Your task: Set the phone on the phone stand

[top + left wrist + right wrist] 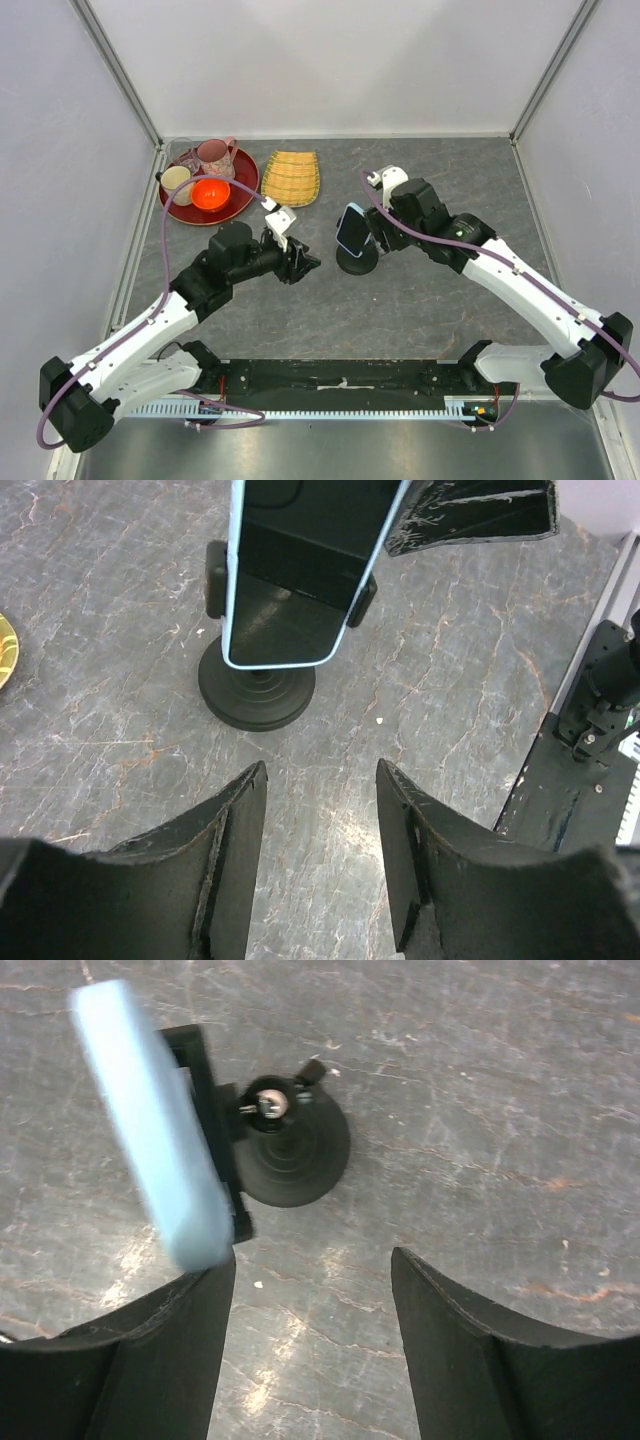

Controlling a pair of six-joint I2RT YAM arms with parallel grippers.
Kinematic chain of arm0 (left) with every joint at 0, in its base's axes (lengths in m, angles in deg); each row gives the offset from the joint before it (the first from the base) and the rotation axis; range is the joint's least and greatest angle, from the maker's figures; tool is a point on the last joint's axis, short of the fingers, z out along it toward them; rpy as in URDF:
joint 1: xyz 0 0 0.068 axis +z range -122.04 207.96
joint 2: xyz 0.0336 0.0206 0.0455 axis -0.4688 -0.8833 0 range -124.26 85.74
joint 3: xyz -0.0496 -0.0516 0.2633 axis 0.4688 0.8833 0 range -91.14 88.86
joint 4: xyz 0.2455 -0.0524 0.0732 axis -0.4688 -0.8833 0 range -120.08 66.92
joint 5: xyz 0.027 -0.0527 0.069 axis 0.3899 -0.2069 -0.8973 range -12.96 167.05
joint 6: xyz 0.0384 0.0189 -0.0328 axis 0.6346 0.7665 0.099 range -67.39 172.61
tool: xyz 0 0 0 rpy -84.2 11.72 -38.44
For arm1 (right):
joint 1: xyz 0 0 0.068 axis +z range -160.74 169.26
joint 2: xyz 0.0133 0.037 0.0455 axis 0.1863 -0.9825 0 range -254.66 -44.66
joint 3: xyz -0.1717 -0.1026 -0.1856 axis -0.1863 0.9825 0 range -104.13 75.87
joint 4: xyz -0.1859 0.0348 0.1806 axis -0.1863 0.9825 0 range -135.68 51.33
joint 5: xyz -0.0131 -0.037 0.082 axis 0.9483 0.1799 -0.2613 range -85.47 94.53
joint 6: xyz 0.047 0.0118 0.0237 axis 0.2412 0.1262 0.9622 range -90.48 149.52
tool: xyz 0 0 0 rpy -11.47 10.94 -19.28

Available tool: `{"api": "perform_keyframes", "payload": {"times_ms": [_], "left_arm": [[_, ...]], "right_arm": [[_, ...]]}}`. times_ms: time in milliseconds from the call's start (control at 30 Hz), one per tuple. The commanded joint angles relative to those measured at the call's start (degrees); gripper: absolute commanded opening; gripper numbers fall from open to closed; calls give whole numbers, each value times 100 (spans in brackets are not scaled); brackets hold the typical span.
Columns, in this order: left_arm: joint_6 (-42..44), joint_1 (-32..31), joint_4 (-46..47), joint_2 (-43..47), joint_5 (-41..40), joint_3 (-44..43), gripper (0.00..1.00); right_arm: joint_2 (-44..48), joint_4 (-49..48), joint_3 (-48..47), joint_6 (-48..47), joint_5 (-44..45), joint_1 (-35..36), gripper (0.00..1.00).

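- The left gripper [320, 780] hovers low over the dark, stone-patterned tabletop [420, 300] with its jaws part open and only bare tabletop between them.
- Straight ahead of that gripper, a little apart from its fingertips, stands the phone stand [257, 695]. Its round black base rests flat on the tabletop.
- The phone [290, 590] sits up in the stand's clamp head above the base. Its black screen faces the left gripper, and a black clamp arm shows at each long, light blue edge.
- The right gripper [312, 1260] is on the far side of the stand, behind the phone, and its jaws are also part open and empty.
- In the right wrist view the phone [150, 1130] shows edge-on as a blurred light blue bar. It lies outside the jaws, ahead of the left-hand finger in that view, and its lower corner overlaps that fingertip. I cannot tell whether they touch.
- The stand [295, 1155] lies ahead of the open right jaws, with the black cradle against the phone's back.
- From above, the phone [351, 228] leans on the stand [357, 263], between the left gripper [303, 264] and the right gripper [372, 238], with each gripper close beside it.
- Beyond the left gripper, well apart from it, a red tray [190, 216] holds a pink jug [215, 155], a cream cup [177, 180] and an orange bowl [210, 193]. A yellow woven basket [291, 177] lies just beside the tray.
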Motion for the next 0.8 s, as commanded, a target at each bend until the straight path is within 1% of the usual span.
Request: {"api": "perform_keyframes", "payload": {"times_ms": [0,100,167,233,300,333,400,433,500,533,567,633,700,767], "left_arm": [[-427,267,415,-39,432,-212,55],[-497,364,433,-74,432,-194,55],[-523,408,432,-75,449,-203,55],[-532,443,450,-75,467,-186,55],[-559,461,459,-101,511,-177,56],[-550,469,450,-153,546,-203,56],[-594,496,459,-215,669,-247,56],[-620,539,485,-241,695,-247,56],[-682,610,581,-250,792,-221,56],[-760,680,608,-268,845,-203,56],[-778,707,634,-285,967,-195,56],[-814,751,670,-312,1056,-212,56],[-814,777,661,-347,1082,-203,56],[-822,786,670,-347,1065,-186,56]], "right_arm": [[240,-57,173,-97,604,-92,71],[301,13,226,78,1201,-92,71],[310,66,235,131,1299,-101,71],[328,197,217,88,1108,-101,69],[503,172,313,-35,818,-101,68],[678,32,470,-79,181,-101,69],[802,-109,612,-211,-577,-92,69],[890,-284,726,-203,-1199,-92,69],[1013,-600,919,8,-1468,-66,70],[1118,-967,1138,113,-1608,-57,70],[1162,-1136,1236,192,-1696,-48,70],[1241,-1618,1481,430,-1724,4,70],[1242,-1875,1614,570,-1532,136,70],[1181,-2139,1737,589,-954,311,70]]}}
